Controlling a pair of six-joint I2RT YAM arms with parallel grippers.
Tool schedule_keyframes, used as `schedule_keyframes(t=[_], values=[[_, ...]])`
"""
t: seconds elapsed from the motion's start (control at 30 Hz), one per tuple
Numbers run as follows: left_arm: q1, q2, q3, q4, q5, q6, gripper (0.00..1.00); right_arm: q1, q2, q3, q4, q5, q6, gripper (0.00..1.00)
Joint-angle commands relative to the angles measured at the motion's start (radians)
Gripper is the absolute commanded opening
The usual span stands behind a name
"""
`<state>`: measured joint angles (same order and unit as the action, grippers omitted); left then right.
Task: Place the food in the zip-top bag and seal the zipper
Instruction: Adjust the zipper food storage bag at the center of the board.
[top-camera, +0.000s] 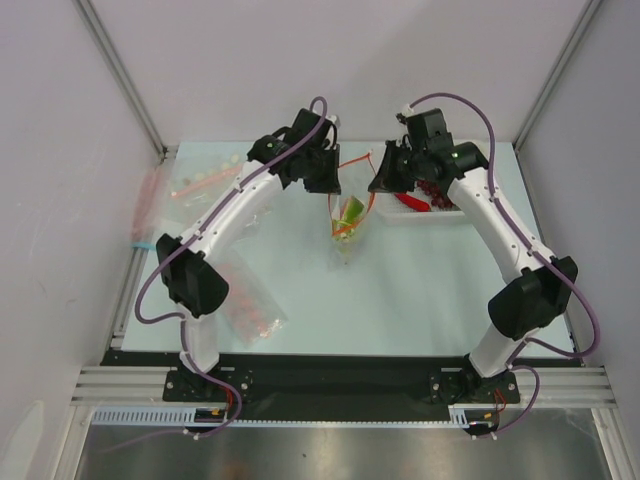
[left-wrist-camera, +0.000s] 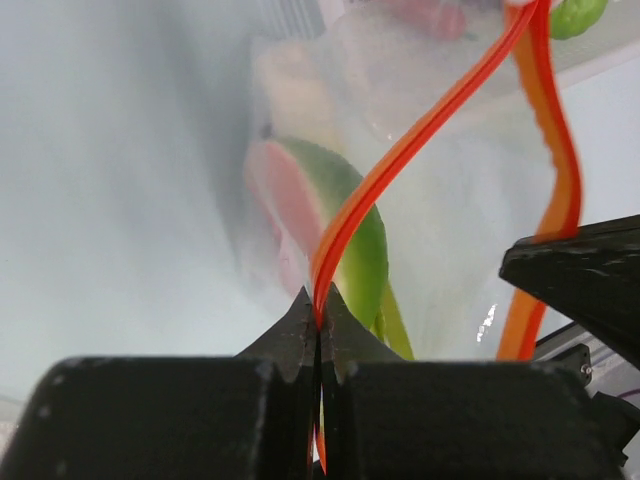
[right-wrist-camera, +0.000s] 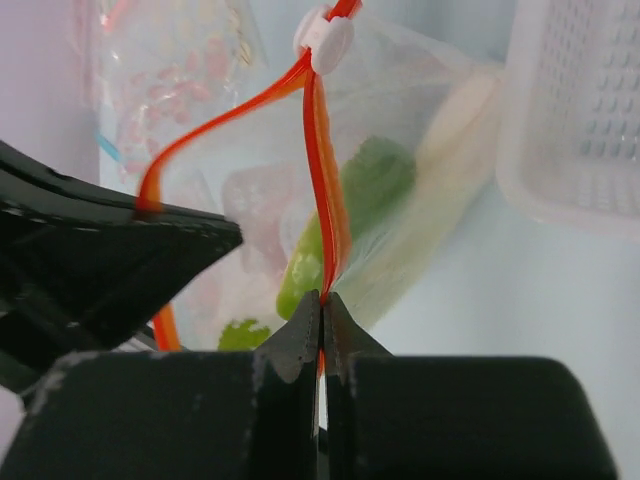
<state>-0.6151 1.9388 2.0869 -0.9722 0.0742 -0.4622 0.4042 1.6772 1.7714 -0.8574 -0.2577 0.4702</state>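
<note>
Above counter (top-camera: 420, 290): one zip-top bag (top-camera: 346, 250), hanging
Left gripper (left-wrist-camera: 318, 322): pressed together, pinching zipper (left-wrist-camera: 420, 135)
Right gripper (right-wrist-camera: 322, 318): pressed together, pinching same zipper

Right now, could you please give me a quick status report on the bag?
Left gripper and right gripper shut on the zipper. Zip-top bag held up between them, food inside, mouth open. White basket close beside, nothing blocking.

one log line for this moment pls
left fingers: shut on zipper | right fingers: shut on zipper | zip-top bag: held between both, unsealed | green food: inside
</note>
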Motion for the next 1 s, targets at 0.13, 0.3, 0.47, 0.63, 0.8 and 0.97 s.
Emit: schedule_keyframes(t=[0.13,0.3,0.47,0.63,0.8,0.97], values=[[0.017,-0.123,-0.057,0.009,-0.066,0.023,0.0,0.031,0.044,0.145,0.055,0.012,-0.008,0.0],[0.04,-0.161,-0.062,0.012,-0.114,0.028,0.0,0.025,0.072,0.114,0.049,0.006,-0.018,0.0],[0.046,-0.166,-0.076,0.027,-0.094,0.042,0.0,0.002,0.081,0.079,0.078,-0.038,-0.018,0.21],[0.046,-0.167,-0.158,0.075,-0.048,0.043,0.0,-0.027,0.067,0.039,0.106,-0.055,-0.033,0.55],[0.046,-0.158,-0.189,0.089,-0.054,0.05,0.0,-0.102,0.05,0.023,0.113,-0.098,-0.065,0.57],[0.045,-0.152,-0.186,0.087,-0.057,0.06,0.0,-0.157,0.055,0.003,0.109,-0.072,-0.154,0.57]])
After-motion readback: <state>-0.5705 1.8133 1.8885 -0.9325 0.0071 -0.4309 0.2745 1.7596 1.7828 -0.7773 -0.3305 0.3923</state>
